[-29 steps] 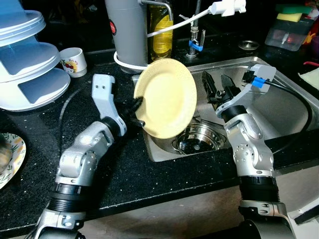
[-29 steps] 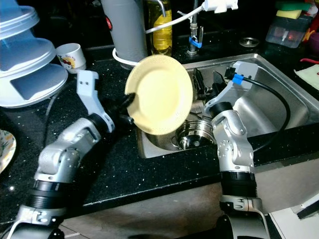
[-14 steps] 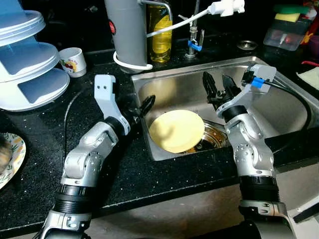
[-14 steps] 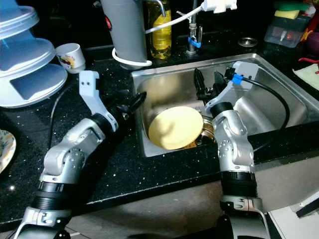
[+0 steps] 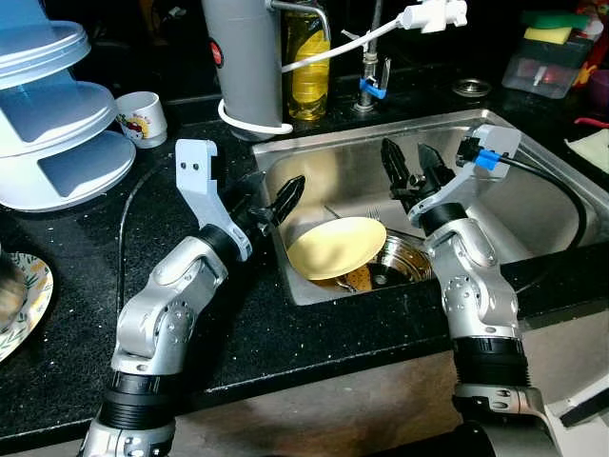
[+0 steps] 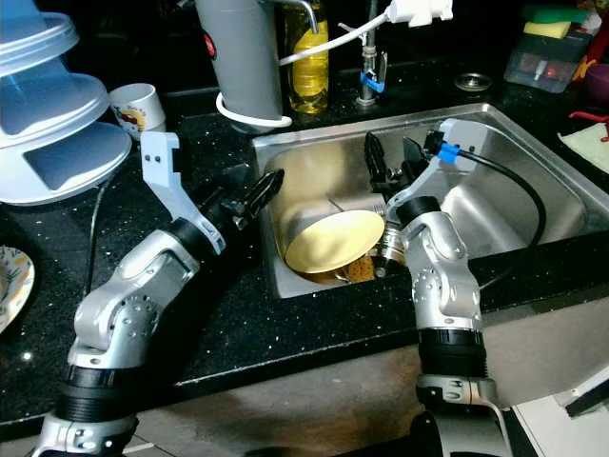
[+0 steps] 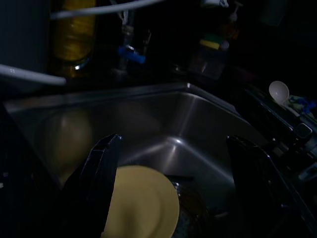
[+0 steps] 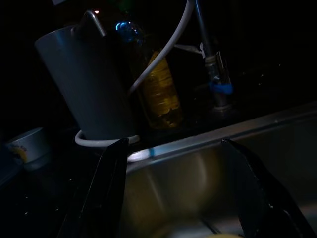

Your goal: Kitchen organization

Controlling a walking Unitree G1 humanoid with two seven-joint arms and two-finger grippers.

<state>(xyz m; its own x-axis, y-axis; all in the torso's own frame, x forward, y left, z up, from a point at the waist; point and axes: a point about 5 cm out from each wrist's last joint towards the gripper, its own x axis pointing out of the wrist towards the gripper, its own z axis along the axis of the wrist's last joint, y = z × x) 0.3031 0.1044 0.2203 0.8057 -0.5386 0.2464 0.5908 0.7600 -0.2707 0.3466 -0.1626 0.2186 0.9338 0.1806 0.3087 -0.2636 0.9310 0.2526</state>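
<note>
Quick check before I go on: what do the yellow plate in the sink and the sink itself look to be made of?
The plate looks like matte plastic or melamine, though glazed ceramic can't be ruled out: flat pale yellow, no sharp glints. It lies tilted over a steel pot. The sink looks like brushed stainless steel: grey walls with soft streaky reflections and a faint yellow mirror of the plate.

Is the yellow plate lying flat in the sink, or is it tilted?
Tilted. The yellow plate lies inside the sink with one edge raised, leaning over a steel pot. The left tool is open above the sink's edge, not holding it.
</note>
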